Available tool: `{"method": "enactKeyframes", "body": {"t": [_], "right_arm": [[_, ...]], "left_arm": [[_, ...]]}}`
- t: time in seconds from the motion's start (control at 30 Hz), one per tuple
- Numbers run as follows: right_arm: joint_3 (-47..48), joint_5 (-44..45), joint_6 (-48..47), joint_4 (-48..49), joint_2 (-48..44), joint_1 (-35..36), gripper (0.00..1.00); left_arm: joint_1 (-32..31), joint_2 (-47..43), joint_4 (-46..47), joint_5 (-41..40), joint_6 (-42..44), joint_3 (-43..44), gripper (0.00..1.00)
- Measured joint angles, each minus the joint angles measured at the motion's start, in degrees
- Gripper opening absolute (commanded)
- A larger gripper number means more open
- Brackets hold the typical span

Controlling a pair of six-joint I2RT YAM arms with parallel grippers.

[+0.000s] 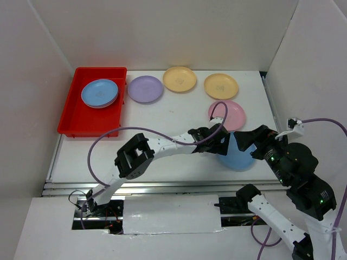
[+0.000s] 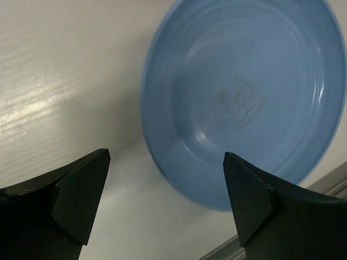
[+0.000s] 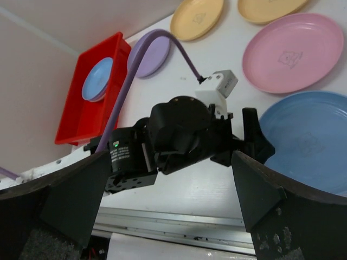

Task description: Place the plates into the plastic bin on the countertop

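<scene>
One blue plate lies just ahead of our left fingers, spread empty — our right fingers gape too, above the white surface.

The bin sits at the far left of the countertop, with a small stack of plates lying in its far half. Just right of it three plates run along the back wall: the left plate beside the bin, the middle plate slightly farther back, then the right plate. In front of the right plate lies another plate, and nearer again, toward the rail at the near edge, the nearest plate lies partly beneath the left gripper and right gripper.
</scene>
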Motion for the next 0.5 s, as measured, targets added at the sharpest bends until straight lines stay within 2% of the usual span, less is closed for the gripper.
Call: {"method": "enactKeyframes", "body": {"t": [0.3,0.4,0.43,0.5], "right_arm": [[-1.20,-3.74,-1.22,-0.94,-2.43,0.00,1.00],[-1.57,-4.68,-1.36,-0.96,-2.95,0.00,1.00],[-1.57,-4.94,-1.36,-0.94,-2.97,0.00,1.00],[-1.57,-5.31,-1.38,-0.92,-2.97,0.00,1.00]], "left_arm": [[0.31,8.09,-1.05,-3.93,-2.75,8.57,0.75],[0.11,8.72,-1.29,-6.01,-3.17,8.87,0.46],[0.00,8.81,-1.81,-6.69,-3.08,8.83,0.23],[-0.26,8.83,-1.97,-8.24,-4.00,8.50,0.00]]}}
